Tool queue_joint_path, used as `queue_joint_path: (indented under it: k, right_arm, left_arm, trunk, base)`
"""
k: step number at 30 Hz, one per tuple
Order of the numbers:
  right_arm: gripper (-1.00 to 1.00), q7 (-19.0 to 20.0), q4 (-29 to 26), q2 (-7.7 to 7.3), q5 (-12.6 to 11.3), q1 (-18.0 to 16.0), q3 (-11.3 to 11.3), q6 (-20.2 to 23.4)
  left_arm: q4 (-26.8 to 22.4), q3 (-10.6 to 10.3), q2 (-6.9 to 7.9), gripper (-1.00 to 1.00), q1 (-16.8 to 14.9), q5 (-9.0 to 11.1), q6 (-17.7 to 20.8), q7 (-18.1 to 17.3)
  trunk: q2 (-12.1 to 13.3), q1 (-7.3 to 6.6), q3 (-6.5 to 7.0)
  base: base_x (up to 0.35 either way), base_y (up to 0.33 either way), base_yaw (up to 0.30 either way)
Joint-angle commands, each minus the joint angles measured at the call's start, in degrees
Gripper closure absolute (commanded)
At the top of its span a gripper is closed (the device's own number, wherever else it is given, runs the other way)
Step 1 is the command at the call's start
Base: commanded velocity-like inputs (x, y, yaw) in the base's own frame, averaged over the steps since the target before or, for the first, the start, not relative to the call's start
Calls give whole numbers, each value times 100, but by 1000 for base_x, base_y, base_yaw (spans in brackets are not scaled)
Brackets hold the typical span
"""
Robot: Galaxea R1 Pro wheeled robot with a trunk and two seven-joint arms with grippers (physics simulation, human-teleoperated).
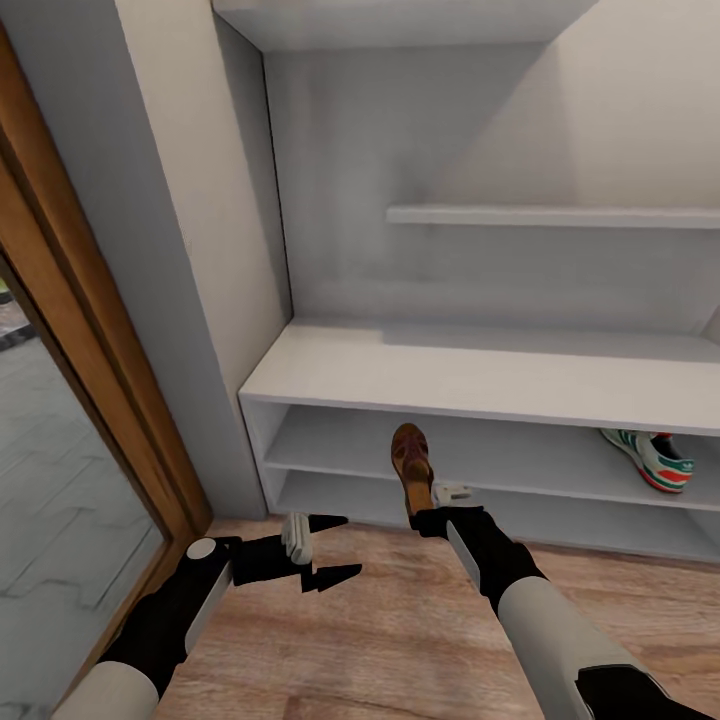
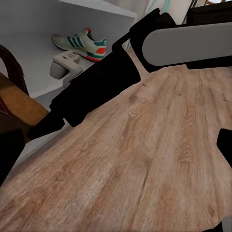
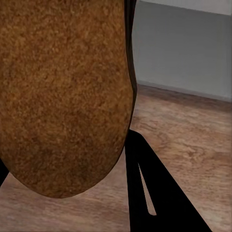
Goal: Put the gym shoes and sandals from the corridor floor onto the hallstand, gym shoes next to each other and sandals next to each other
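Right gripper (image 1: pixel 420 512), at lower centre, has its jaws closed on a brown sandal (image 1: pixel 410 462) before the hallstand (image 1: pixel 480 375). Left gripper (image 1: pixel 325 550) gapes empty. Slide the sandal level onto the shelf, well apart from the gym shoe (image 1: pixel 648 458) at right.

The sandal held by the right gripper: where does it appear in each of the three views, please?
Head view: the sandal stands at centre, before the hallstand.
Left wrist view: its brown edge is at the left border.
Right wrist view: its tan sole covers the left half.
Shared landmark: the corridor floor.
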Motion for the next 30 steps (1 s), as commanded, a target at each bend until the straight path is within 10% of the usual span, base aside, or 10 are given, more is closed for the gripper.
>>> queue_joint_path:
  k: [1, 30]
  right_arm:
    - [100, 10, -10, -1, 9, -1, 10, 36]
    - [100, 10, -10, -1, 0, -1, 10, 36]
  left_arm:
    - [1, -18, 7, -100, -4, 37, 14, -3]
    - [-5, -18, 7, -100, -4, 35, 14, -3]
  trunk:
    - [-2, -1, -5]
    - [-2, -1, -5]
  base:
    - [23, 0, 0]
    - [156, 0, 0]
